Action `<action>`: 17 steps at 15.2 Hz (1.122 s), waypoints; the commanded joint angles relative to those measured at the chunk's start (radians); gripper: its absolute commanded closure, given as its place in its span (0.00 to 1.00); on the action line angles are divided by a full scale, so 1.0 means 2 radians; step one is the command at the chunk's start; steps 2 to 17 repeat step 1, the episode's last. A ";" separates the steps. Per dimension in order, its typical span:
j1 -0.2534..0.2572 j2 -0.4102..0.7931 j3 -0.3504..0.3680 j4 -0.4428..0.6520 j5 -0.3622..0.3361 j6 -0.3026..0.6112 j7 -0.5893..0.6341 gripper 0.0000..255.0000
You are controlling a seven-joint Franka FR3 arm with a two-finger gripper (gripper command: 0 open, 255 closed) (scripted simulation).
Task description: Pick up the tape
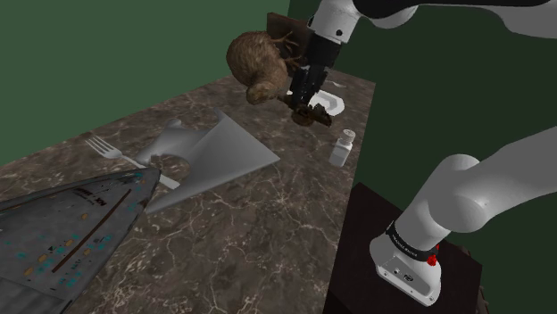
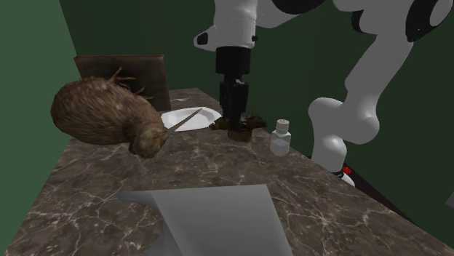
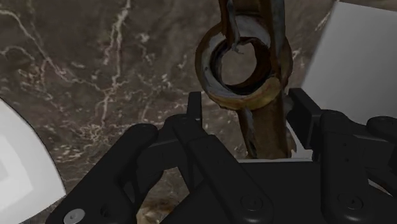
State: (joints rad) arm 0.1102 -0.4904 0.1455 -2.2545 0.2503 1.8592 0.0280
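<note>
Tape (image 3: 245,98), a brown ring, sits on the counter (image 2: 218,167), at the plate's (image 2: 178,120) three o'clock in the second exterior view. Jaws are down around it, standing apart, one each side, with no clear squeeze. Approach looks done; closing and lifting remain.

counter (image 1: 268,223): glossy veined marble | tape (image 3: 245,100): rusty, rough | kiwi (image 2: 102,116): furry

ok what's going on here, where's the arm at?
The white Franka arm holds its gripper down at the tape, a brown ring on the marble counter beside a white plate. The tape looks not yet lifted. A kiwi bird and a small bottle stand nearby.
</note>
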 commanded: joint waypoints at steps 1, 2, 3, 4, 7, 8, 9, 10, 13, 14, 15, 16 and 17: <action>0.000 0.000 0.000 0.004 0.000 -0.004 0.001 1.00; 0.000 0.000 0.000 0.004 0.000 -0.004 0.001 1.00; 0.000 0.000 0.000 0.004 0.000 -0.004 0.001 1.00; 0.000 0.000 0.000 0.004 0.000 -0.004 0.001 1.00; 0.000 0.000 0.000 0.004 0.000 -0.004 0.001 1.00; 0.000 0.000 0.000 0.004 0.000 -0.004 0.001 1.00; 0.000 0.000 0.000 0.004 0.000 -0.004 0.001 1.00; 0.000 0.000 0.000 0.004 0.000 -0.004 0.001 1.00; 0.000 0.000 0.000 0.004 0.000 -0.004 0.001 1.00; 0.000 0.000 0.000 0.004 0.000 -0.004 0.001 1.00; 0.000 0.000 0.000 0.004 0.000 -0.004 0.001 1.00; 0.000 0.000 0.000 0.004 0.000 -0.004 0.001 1.00; 0.000 0.000 0.000 0.004 0.000 -0.004 0.001 1.00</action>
